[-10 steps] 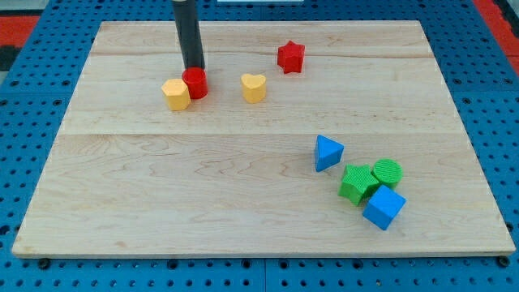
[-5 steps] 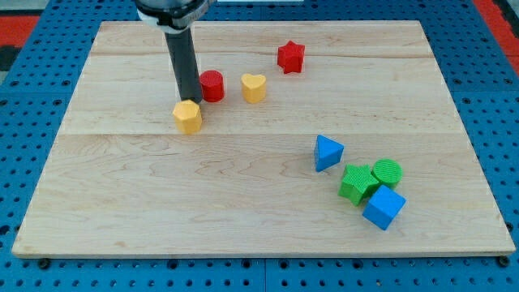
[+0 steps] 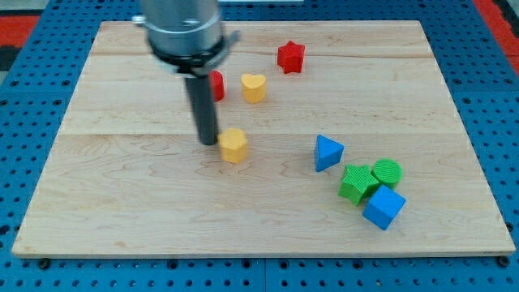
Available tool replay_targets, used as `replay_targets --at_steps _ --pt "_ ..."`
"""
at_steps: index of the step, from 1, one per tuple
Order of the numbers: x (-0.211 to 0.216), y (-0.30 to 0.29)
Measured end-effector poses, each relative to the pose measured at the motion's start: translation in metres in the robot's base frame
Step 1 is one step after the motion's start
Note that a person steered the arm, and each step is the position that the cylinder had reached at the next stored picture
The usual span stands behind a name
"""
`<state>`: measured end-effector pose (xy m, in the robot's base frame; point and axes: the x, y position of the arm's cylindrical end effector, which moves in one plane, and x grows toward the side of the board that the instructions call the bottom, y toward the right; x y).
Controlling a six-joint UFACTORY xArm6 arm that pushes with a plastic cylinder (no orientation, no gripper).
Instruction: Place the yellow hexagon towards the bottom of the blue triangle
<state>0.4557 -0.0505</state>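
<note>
My tip (image 3: 209, 143) rests on the wooden board (image 3: 122, 203), a little toward the view's left of centre, and since the arm ends in a bare rod there are no jaws to be wide or narrow and it holds nothing. Just to the view's right of my tip, touching it or very nearly so, sits the yellow hexagon (image 3: 234, 146), slightly lower in the view than the rod's end. Toward the view's top from my tip, partly hidden behind the rod, is the red cylinder (image 3: 216, 85), and a little further to the view's right of that lies the yellow heart (image 3: 254, 87). Higher still and further right stands the red star (image 3: 290, 57), well apart from my tip. Moving on to the view's right, the blue triangle (image 3: 328, 152) lies at about the same height in the view as the yellow hexagon, with a stretch of bare board between them. Beyond it, toward the view's bottom right and well away from my tip, three blocks crowd together: the green star (image 3: 357, 183), the green cylinder (image 3: 388, 172) just beside it, and the blue cube (image 3: 383, 208) touching the green star from below.
</note>
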Motion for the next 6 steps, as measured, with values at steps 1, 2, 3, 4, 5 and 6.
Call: replay_targets --at_steps 1,2,3,4,5,6 --pt "0.035 0.021" --pt "0.076 0.033" --pt "0.083 0.044" --pt "0.055 0.018" --pt "0.029 0.066" --pt "0.034 0.123"
